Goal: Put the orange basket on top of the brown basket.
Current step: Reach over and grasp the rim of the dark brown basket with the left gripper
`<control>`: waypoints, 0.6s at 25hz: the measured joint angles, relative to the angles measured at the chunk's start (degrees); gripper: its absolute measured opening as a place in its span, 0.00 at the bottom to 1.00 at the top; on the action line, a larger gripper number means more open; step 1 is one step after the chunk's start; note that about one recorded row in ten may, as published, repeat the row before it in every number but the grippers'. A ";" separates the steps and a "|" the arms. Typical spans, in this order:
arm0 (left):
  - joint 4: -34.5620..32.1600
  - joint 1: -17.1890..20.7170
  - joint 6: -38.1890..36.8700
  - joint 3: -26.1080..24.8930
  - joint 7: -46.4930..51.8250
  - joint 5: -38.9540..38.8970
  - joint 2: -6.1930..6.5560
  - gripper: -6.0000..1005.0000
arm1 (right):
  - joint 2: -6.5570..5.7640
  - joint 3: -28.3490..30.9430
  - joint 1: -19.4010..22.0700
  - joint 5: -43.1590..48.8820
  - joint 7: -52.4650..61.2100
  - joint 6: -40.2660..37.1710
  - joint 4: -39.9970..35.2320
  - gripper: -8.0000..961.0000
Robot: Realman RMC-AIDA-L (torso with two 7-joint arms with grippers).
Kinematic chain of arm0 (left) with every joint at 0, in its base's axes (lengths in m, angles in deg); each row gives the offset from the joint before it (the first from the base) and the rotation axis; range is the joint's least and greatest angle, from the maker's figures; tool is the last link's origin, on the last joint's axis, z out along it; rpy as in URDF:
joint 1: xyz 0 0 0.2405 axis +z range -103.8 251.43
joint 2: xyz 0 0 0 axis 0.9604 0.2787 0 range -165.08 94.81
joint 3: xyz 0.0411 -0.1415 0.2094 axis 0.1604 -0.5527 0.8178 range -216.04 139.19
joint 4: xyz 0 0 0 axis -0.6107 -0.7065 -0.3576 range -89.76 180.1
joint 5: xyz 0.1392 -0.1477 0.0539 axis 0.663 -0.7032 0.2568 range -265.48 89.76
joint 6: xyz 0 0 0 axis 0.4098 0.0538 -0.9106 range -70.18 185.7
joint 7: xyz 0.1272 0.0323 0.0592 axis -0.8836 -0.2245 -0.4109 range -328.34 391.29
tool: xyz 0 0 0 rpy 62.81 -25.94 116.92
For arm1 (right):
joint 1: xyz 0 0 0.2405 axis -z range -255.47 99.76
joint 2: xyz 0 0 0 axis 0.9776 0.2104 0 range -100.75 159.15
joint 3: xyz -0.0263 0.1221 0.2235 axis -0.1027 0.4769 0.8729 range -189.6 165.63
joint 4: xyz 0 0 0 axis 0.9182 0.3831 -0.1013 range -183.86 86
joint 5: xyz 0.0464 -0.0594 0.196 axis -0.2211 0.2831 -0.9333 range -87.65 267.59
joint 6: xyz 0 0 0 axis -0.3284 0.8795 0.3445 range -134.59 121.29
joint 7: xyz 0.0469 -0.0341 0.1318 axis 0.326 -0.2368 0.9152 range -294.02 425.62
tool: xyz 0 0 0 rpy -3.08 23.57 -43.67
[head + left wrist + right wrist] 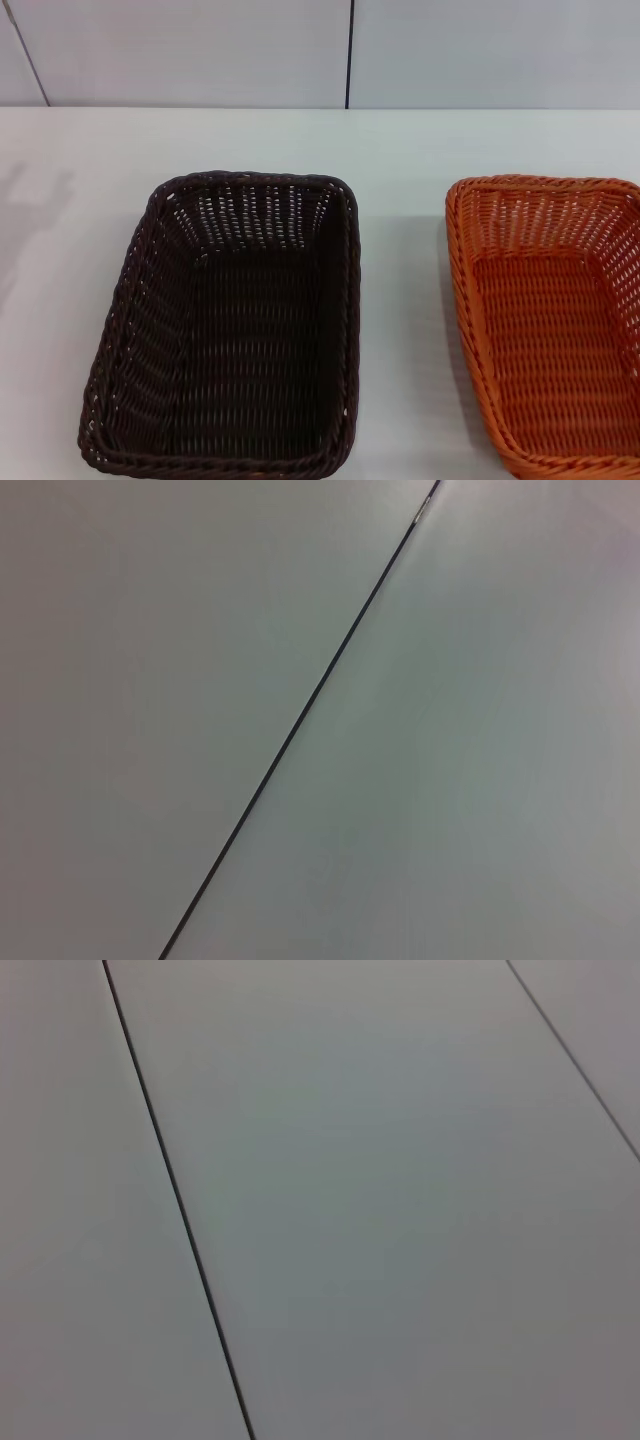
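The brown basket (230,320) sits on the white table (400,300) left of centre in the head view, empty, with its long side running away from me. To its right rests the orange basket (550,320), also empty, cut off by the right and lower edges of the view. A strip of bare table separates the two baskets. Neither gripper appears in the head view. Both wrist views show only pale wall panels with dark seams.
A grey panelled wall (200,50) with dark vertical seams stands behind the table's far edge. A faint shadow (30,210) lies on the table at far left. Bare table lies beyond both baskets.
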 joint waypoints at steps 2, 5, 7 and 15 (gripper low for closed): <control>0.13 -0.34 -0.50 0.00 0.01 -0.24 0.02 0.84 | -0.04 0.00 -0.35 0.00 0.00 0.03 0.03 0.59; 0.33 -0.82 -1.05 -0.01 0.01 -1.50 0.03 0.84 | -0.12 0.00 -0.89 0.01 0.00 0.07 0.05 0.59; 0.40 -1.08 -1.16 -0.01 0.02 -2.36 0.04 0.84 | -0.14 0.00 -1.06 0.01 0.00 0.08 0.09 0.59; 3.30 -1.88 -7.94 1.13 5.17 -2.33 0.37 0.84 | -0.22 0.00 -1.20 0.01 0.00 0.08 0.71 0.59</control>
